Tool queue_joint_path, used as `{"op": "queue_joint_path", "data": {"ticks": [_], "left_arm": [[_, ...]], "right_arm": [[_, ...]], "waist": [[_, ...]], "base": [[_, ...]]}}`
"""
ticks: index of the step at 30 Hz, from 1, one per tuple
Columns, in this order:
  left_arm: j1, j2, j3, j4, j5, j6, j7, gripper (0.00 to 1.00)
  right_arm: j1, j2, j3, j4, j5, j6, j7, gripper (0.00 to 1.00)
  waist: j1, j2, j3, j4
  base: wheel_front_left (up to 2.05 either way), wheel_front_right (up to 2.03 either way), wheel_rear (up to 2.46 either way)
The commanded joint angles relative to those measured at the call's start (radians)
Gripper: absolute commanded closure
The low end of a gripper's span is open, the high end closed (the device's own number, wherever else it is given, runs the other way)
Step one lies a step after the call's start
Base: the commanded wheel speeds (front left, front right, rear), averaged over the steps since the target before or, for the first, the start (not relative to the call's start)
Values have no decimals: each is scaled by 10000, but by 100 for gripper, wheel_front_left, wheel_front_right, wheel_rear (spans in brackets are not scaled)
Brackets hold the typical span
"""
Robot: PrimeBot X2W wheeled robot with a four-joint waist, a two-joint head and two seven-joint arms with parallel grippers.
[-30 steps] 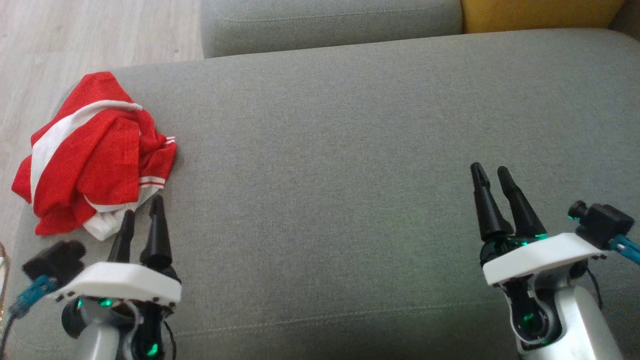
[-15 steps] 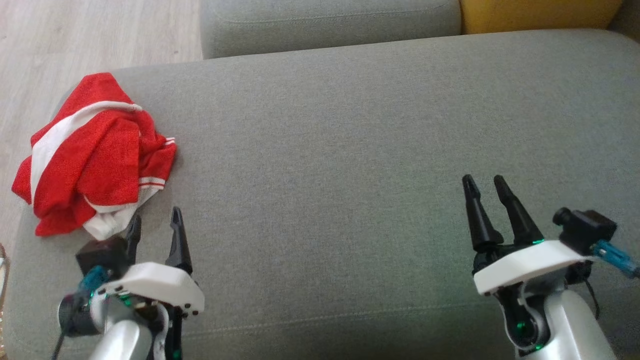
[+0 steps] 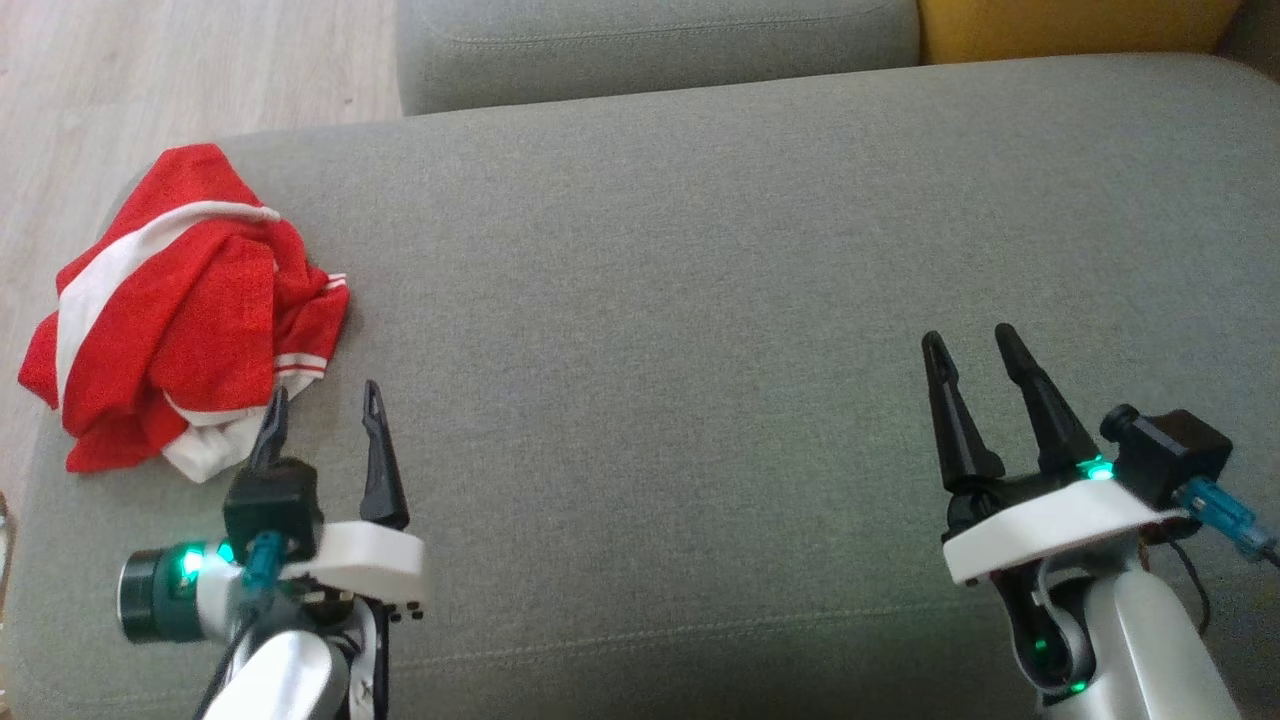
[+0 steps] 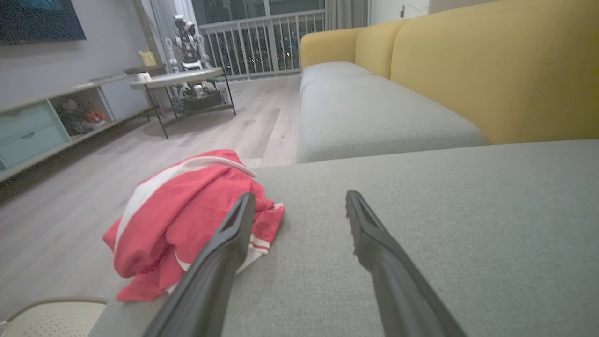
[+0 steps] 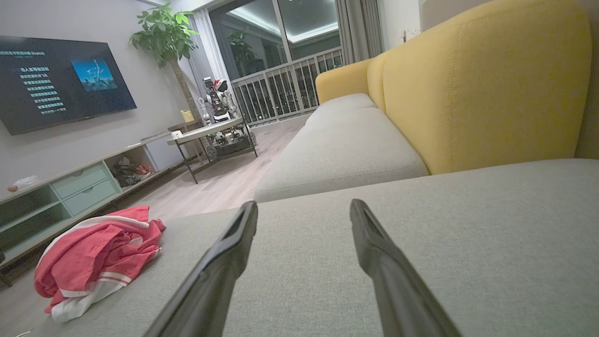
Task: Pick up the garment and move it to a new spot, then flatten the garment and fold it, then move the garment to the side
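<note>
**While fingers stand spread, red garment [image 3: 170, 300] lies bunched on sofa cushion [image 3: 700, 300]**

The garment shows red cloth crossed by a broad white band, with white trim carrying thin red lines. It sits at the left middle of the head view, on the cushion's left end. The left gripper [image 3: 324, 390], lower left, has fingers spread and empty, one tip just beside the white trim. The right gripper [image 3: 968, 335], lower right, is likewise spread, well apart from the garment. A pale perforated container [image 4: 51, 316] peeks into the left wrist view's lower left corner, contents hidden.
</note>
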Motion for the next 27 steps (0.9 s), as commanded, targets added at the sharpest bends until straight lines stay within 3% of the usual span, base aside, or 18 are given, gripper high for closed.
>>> {"op": "queue_joint_path", "data": {"ticks": [1,12,17,22,27], "left_arm": [[-674,432,74,-476,358,302,-191,0],[-942,910,-872,-762,803,961,-517,0],[-840,773,-796,-1172,676,1106,-665,0],[-348,314,91,-1574,53,353,-814,0],[328,-335,1125,-1253,-117,-874,-963,0]], "right_arm": [[-583,-97,197,-468,-324,-1,-218,0],[-628,-104,590,-788,-1720,-1,-543,0],[-610,-108,576,-782,-1856,-1,-691,0],[-621,-111,479,-482,-1326,-2,-840,0],[-608,-115,478,32,-1429,-2,-988,0]], "waist": [[0,0,10,4],[-1,0,78,-29],[-1,0,121,-12],[-1,0,143,-3],[-1,0,91,-12]], "base": [[0,0,0],[0,0,0],[0,0,0],[0,0,0],[0,0,0]]}}
